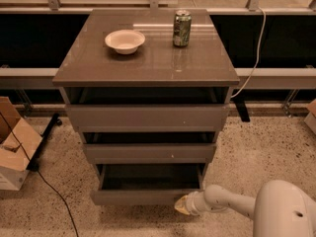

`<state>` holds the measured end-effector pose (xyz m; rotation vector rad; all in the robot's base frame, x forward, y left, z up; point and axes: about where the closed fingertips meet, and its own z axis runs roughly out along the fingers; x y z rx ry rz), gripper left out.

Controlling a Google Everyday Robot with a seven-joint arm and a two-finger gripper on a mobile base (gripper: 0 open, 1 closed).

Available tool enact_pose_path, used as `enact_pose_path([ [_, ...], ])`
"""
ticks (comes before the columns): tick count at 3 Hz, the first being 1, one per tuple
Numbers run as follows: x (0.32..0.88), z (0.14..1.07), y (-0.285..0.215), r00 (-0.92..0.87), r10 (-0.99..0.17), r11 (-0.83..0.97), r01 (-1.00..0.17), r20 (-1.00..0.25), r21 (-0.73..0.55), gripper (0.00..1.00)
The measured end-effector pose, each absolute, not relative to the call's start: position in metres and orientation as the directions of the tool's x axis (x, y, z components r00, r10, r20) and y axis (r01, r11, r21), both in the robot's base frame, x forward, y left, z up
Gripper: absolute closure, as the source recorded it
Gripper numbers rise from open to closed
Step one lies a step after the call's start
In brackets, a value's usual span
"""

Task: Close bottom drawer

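Grey table (148,65) with three drawers. The bottom drawer (133,197), down by the floor, sticks out partway with its box showing. The claw (180,205) is right at the drawer front's right end, can't tell its state. Bowl (125,40) and can (182,28) sit up top.

On your counter (148,68) a white bowl (124,40) sits left of centre, and a green can (182,28) stands upright to its right, well apart from it. Below the counter you see the top drawer (148,117) and under it the middle drawer (148,153), which has a tiny white speck on its front. To your left a cardboard box (15,152) rests open on the speckled floor (261,147), with a black cable (54,191) trailing past it. A white cable (254,58) hangs down on the right. The pincer (180,205) sits low, just above the floor, right of centre.
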<state>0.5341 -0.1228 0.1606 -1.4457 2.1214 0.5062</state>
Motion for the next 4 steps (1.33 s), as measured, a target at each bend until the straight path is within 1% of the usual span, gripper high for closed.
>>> enact_pose_path([
  [1, 0.559, 0.164, -0.115, -0.263, -0.732, 0.354, -0.935, -0.628, -0.021, 0.81],
  [3, 0.596, 0.175, -0.106, -0.218, -0.721, 0.352, -0.933, -0.658, -0.077, 0.35],
  [4, 0.607, 0.179, -0.102, -0.205, -0.716, 0.347, -0.934, -0.667, -0.085, 0.11],
])
